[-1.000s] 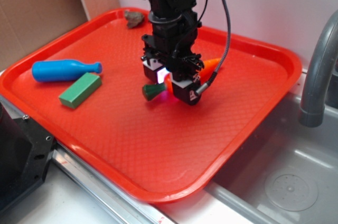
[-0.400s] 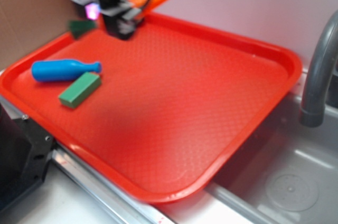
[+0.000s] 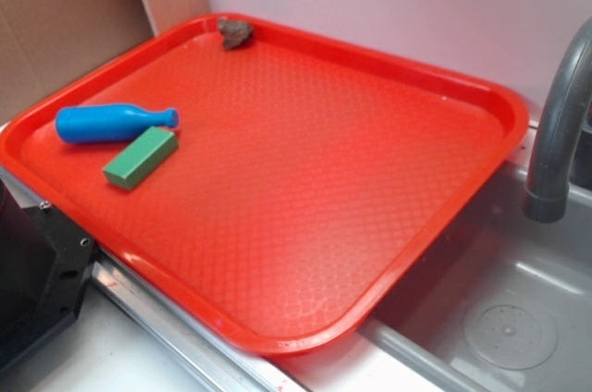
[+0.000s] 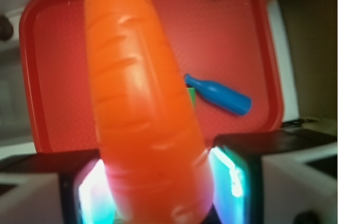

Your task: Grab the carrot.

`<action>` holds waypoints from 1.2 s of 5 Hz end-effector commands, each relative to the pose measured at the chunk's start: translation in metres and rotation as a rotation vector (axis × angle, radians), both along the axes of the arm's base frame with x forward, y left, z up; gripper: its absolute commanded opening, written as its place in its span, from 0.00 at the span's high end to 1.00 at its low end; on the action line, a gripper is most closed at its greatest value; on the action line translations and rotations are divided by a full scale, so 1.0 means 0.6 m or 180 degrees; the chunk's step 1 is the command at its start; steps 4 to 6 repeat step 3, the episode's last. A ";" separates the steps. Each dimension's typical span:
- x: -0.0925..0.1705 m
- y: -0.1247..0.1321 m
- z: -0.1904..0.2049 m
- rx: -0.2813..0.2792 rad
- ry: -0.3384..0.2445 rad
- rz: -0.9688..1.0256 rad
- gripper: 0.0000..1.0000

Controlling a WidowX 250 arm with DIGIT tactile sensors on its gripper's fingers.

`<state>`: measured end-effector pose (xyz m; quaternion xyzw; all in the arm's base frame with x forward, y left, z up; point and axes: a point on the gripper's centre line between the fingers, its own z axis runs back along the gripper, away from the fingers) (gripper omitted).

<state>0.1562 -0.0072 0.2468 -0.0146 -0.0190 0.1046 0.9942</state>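
In the wrist view the glossy orange carrot [image 4: 140,97] fills the middle of the frame, its thick end clamped between my gripper's [image 4: 158,189] two lit pads [image 4: 229,179] and its tip pointing away. I hold it high above the red tray [image 4: 58,39]. The stem cap is hidden. In the exterior view neither the gripper nor the carrot shows; only the tray [image 3: 305,179] is there.
A blue toy bottle [image 3: 111,122] and a green block [image 3: 141,157] lie at the tray's left side; both show in the wrist view, the bottle [image 4: 217,94] most clearly. A small brown lump [image 3: 235,32] sits at the far rim. A grey faucet [image 3: 560,124] and sink are on the right.
The gripper, shut on the carrot, rose from the tray's middle, moved up and to the far left, and has left the exterior view. The bottle and block have not moved.
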 end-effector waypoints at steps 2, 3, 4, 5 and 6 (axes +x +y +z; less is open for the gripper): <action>0.044 0.026 0.002 0.0162 -0.0287 0.0265 1.00; 0.045 0.018 -0.001 0.0198 -0.0267 0.0232 1.00; 0.045 0.018 -0.001 0.0198 -0.0267 0.0232 1.00; 0.045 0.018 -0.001 0.0198 -0.0267 0.0232 1.00; 0.045 0.018 -0.001 0.0198 -0.0267 0.0232 1.00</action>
